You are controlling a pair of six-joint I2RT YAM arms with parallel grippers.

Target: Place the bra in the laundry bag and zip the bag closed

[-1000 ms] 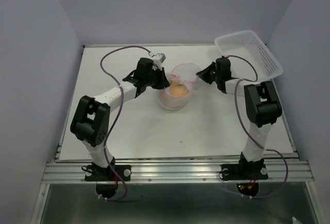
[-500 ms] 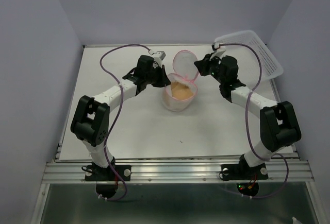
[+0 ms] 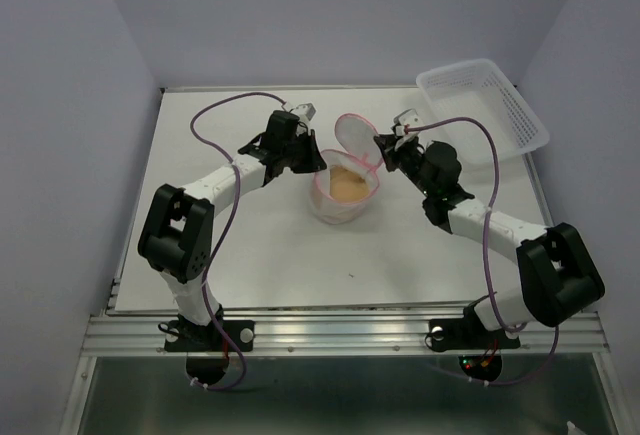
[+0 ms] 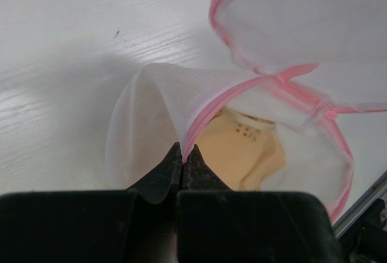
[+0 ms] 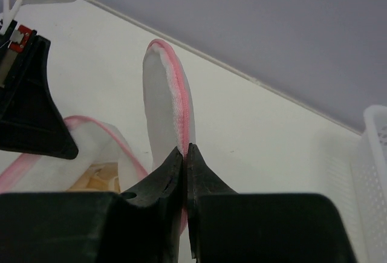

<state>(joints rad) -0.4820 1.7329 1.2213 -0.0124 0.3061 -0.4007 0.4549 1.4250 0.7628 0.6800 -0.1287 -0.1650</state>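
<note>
The laundry bag is a round white mesh pouch with pink zipper trim, standing open mid-table. A beige bra lies inside it and shows in the left wrist view. My left gripper is shut on the bag's pink rim at its left side. My right gripper is shut on the edge of the bag's lid and holds it upright; the lid shows edge-on in the right wrist view.
A clear plastic rectangular bin stands at the back right corner and shows at the right edge of the right wrist view. A small dark speck lies on the white table.
My right arm has swung its elbow out to the right and lifted the lid upright over the bag. The bag has shifted slightly toward the front. My left gripper has kept its hold on the rim.
</note>
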